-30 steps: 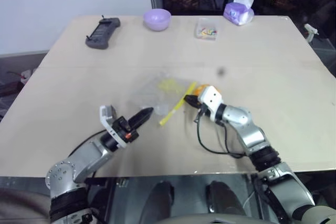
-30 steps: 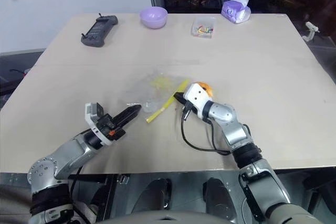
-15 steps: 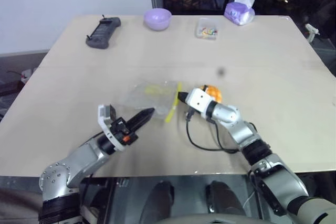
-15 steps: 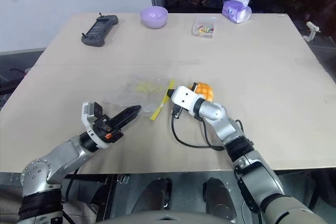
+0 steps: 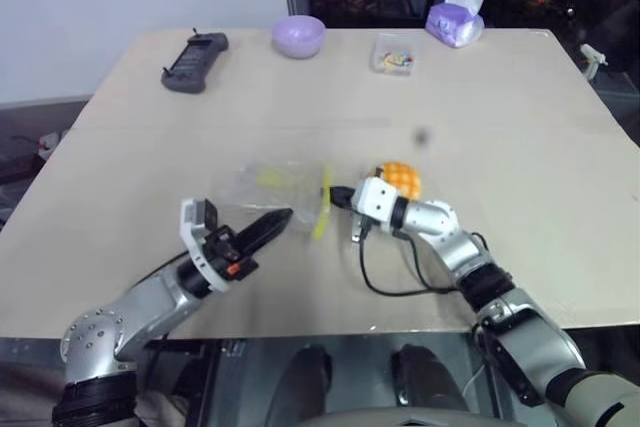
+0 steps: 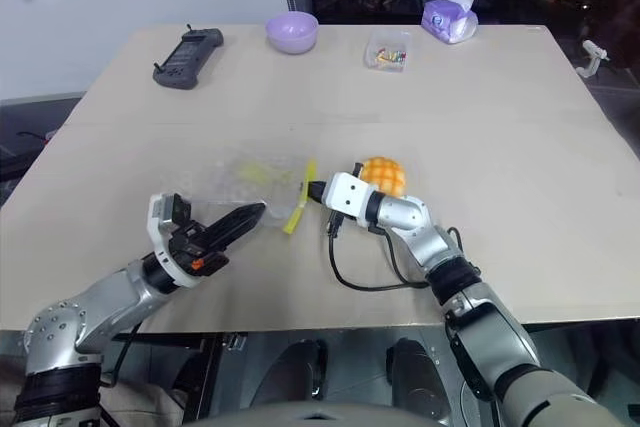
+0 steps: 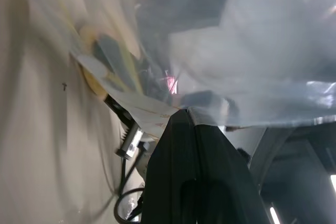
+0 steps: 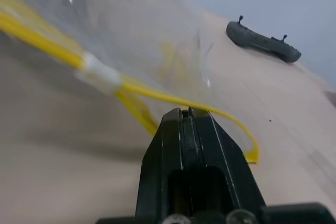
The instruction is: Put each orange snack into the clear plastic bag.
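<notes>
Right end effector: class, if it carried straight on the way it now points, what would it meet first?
The right end effector points at the clear plastic bag; its yellow seal strip comes first, probably already pinched.

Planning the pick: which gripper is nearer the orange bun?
Right. The right gripper sits just beside the orange bun, holding the clear bag's yellow strip; the left gripper is across the bag.
</notes>
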You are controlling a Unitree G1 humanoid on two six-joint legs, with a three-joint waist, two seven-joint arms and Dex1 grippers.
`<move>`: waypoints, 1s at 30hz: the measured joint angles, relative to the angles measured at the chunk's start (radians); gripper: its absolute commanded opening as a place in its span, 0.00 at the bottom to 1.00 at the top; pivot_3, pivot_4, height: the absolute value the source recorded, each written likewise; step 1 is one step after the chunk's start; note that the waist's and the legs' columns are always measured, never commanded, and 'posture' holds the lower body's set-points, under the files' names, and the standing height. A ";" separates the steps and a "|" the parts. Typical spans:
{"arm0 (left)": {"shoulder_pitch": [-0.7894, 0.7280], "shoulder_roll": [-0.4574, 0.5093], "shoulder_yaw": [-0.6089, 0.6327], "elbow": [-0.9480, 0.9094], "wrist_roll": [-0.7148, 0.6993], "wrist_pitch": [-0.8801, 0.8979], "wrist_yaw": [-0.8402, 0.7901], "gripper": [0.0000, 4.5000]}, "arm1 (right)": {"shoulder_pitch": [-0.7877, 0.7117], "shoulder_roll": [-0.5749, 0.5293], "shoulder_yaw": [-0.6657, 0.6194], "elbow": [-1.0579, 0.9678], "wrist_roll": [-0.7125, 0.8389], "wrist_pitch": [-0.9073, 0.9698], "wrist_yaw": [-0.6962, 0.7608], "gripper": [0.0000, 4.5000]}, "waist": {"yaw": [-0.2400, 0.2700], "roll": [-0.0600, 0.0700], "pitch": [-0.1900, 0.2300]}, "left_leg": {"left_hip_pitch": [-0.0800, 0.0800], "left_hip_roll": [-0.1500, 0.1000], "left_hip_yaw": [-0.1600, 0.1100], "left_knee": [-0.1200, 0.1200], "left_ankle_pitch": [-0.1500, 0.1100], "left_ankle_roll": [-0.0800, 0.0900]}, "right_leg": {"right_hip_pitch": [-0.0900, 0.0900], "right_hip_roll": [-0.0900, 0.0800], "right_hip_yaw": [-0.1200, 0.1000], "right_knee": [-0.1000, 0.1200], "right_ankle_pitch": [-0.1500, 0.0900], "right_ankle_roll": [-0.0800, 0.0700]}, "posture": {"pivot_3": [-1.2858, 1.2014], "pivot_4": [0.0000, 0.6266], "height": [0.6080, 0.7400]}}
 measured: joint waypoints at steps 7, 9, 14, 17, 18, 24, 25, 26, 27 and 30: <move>0.000 0.017 -0.014 0.000 0.000 -0.001 -0.011 0.00 | -0.009 0.015 0.000 0.043 -0.021 -0.050 -0.023 0.65 | 0.000 0.000 0.000 | 0.000 0.000 0.000 -0.001 0.000 0.000 | 0.000 0.000 0.000 -0.002 0.000 0.000 | 0.52 0.24 1.00; 0.000 0.019 -0.020 0.000 0.000 -0.002 -0.012 0.00 | -0.009 0.017 0.000 0.049 -0.025 -0.067 -0.033 0.83 | 0.000 0.000 0.000 | 0.000 0.000 0.000 -0.002 0.000 0.000 | 0.000 0.000 0.000 -0.002 0.000 0.000 | 0.52 0.24 1.00; 0.000 0.029 -0.030 0.000 0.000 -0.004 -0.016 0.00 | -0.009 0.020 -0.001 0.051 -0.031 -0.086 -0.054 0.98 | 0.000 0.000 0.000 | 0.000 0.000 0.000 -0.002 0.000 0.000 | 0.000 0.000 0.000 -0.002 0.000 0.000 | 0.52 0.24 1.00; 0.000 0.034 -0.037 0.000 0.000 -0.006 -0.018 0.00 | -0.009 0.031 -0.001 0.051 -0.031 -0.087 -0.062 0.98 | 0.000 0.000 0.000 | 0.000 0.000 0.000 -0.002 0.000 0.000 | 0.000 0.000 0.000 -0.002 0.000 0.000 | 0.52 0.24 1.00; 0.000 0.034 -0.037 0.000 0.000 -0.006 -0.018 0.00 | -0.009 0.031 -0.001 0.051 -0.032 -0.087 -0.063 0.98 | 0.000 0.000 0.000 | 0.000 0.000 0.000 -0.002 0.000 0.000 | 0.000 0.000 0.000 -0.002 0.000 0.000 | 0.52 0.24 1.00; 0.000 0.035 -0.040 0.000 0.000 -0.012 -0.019 0.00 | -0.029 0.027 -0.004 0.055 -0.084 -0.101 -0.151 0.92 | -0.001 0.000 0.001 | 0.000 0.000 0.000 -0.002 0.000 0.000 | 0.000 0.000 0.000 -0.002 0.000 0.000 | 0.52 0.24 1.00; -0.001 0.035 -0.041 0.000 0.000 -0.013 -0.019 0.00 | -0.038 0.028 -0.006 0.055 -0.086 -0.105 -0.163 0.85 | -0.001 0.000 0.001 | 0.000 0.000 0.000 -0.002 0.000 0.000 | 0.000 0.000 0.000 -0.002 0.000 0.000 | 0.52 0.24 1.00; -0.001 0.034 -0.044 0.000 0.000 -0.014 -0.020 0.00 | -0.048 0.033 -0.012 0.055 -0.088 -0.108 -0.182 0.80 | -0.001 0.000 0.001 | 0.000 0.000 0.000 -0.002 0.000 0.000 | 0.000 0.000 0.000 -0.002 0.000 0.000 | 0.52 0.24 1.00; -0.001 0.034 -0.047 0.000 0.000 -0.015 -0.020 0.00 | -0.056 0.038 -0.015 0.055 -0.088 -0.110 -0.195 0.70 | -0.001 0.000 0.001 | 0.000 0.000 0.000 -0.003 0.000 0.000 | 0.000 0.000 0.000 -0.002 0.000 0.000 | 0.52 0.24 1.00; -0.001 0.034 -0.063 0.000 0.001 -0.016 -0.024 0.00 | -0.070 0.045 -0.012 0.056 -0.098 -0.115 -0.213 0.31 | -0.001 0.000 0.001 | 0.000 0.000 0.000 -0.003 0.000 0.000 | 0.000 0.000 0.000 -0.003 0.000 0.000 | 0.52 0.24 1.00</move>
